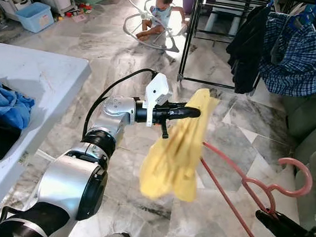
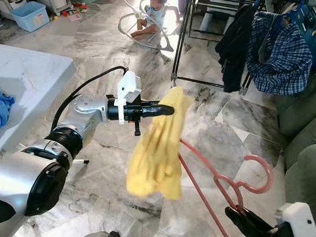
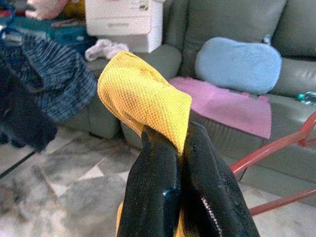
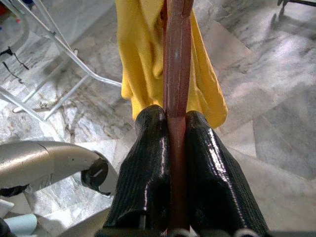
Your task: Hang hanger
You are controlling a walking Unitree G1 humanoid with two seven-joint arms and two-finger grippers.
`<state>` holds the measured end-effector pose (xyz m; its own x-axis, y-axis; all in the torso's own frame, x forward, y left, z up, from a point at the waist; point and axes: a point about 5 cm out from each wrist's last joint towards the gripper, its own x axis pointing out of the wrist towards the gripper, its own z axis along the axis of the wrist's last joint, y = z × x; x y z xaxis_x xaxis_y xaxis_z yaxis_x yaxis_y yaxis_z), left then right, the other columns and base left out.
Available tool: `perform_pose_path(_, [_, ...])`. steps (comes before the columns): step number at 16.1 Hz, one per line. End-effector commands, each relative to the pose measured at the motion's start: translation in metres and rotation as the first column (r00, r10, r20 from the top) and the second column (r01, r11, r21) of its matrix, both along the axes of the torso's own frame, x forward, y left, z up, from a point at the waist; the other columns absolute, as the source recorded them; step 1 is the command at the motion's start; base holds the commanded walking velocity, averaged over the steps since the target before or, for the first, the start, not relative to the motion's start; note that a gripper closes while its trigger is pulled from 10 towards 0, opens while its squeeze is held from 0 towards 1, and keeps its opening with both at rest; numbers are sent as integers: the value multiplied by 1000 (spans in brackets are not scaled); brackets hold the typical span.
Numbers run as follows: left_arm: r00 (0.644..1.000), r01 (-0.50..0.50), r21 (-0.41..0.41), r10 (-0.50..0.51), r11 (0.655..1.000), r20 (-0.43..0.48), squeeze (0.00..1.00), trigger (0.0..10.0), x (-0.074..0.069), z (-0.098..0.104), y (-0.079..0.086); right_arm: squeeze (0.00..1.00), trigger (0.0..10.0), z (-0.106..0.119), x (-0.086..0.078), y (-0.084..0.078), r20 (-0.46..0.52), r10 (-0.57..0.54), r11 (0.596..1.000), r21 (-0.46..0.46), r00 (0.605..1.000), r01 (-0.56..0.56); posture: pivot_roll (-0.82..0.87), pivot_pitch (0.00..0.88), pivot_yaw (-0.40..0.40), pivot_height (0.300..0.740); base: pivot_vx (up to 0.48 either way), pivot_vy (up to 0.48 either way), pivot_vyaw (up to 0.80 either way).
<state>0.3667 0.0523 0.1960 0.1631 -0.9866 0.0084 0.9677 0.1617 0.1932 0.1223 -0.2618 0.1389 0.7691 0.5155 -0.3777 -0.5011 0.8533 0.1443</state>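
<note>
Meanwhile left claw [image 3: 180, 148] pinches yellow cloth [image 1: 177, 152]; right claw [image 4: 176, 123] clamps pink hanger [image 1: 262, 185].

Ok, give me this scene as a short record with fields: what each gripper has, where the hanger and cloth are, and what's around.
left gripper: shut on the yellow cloth, held up over the floor
right gripper: shut on the pink hanger
pink hanger: one end reaches into the yellow cloth, hook points toward the sofa
clothes rack: ahead, carrying a black garment and a plaid shirt
white table: on the robot's left, with blue clothes
sofa: on the robot's right
person: sitting on the floor to the left of the rack
</note>
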Motion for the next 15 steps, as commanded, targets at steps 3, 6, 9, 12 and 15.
perform_pose_path(3, [997, 15, -46, -12, 999, 71, 0, 10000, 2, 22, -8, 0, 10000, -1, 1, 8, -5, 44, 999, 19, 999, -44, -93, 147, 4, 740, 0, 0, 0])
perform_pose_path(6, [996, -10, -69, 16, 998, 84, 0, 10000, 3, 25, -10, 0, 10000, -4, -5, 15, -29, 75, 996, 48, 997, -74, -94, 151, 4, 740, 0, 0, 0])
perform_pose_path(9, [997, 11, -56, -7, 998, 79, 0, 10000, 2, 23, -11, 0, 10000, -9, -15, 25, -68, 120, 990, 80, 990, -114, -99, 156, 6, 740, 0, 0, 0])
perform_pose_path(12, [995, 49, -62, -44, 997, 86, 0, 10000, 0, 27, -14, 0, 10000, -13, -13, 21, -67, 78, 995, 66, 995, -73, -101, 158, 9, 740, 0, 0, 0])
perform_pose_path(15, [993, 73, -98, -62, 993, 103, 0, 10000, 2, 39, -9, 0, 10000, -20, -9, 17, -58, 20, 998, 59, 998, -17, -99, 162, 15, 740, 0, 0, 0])
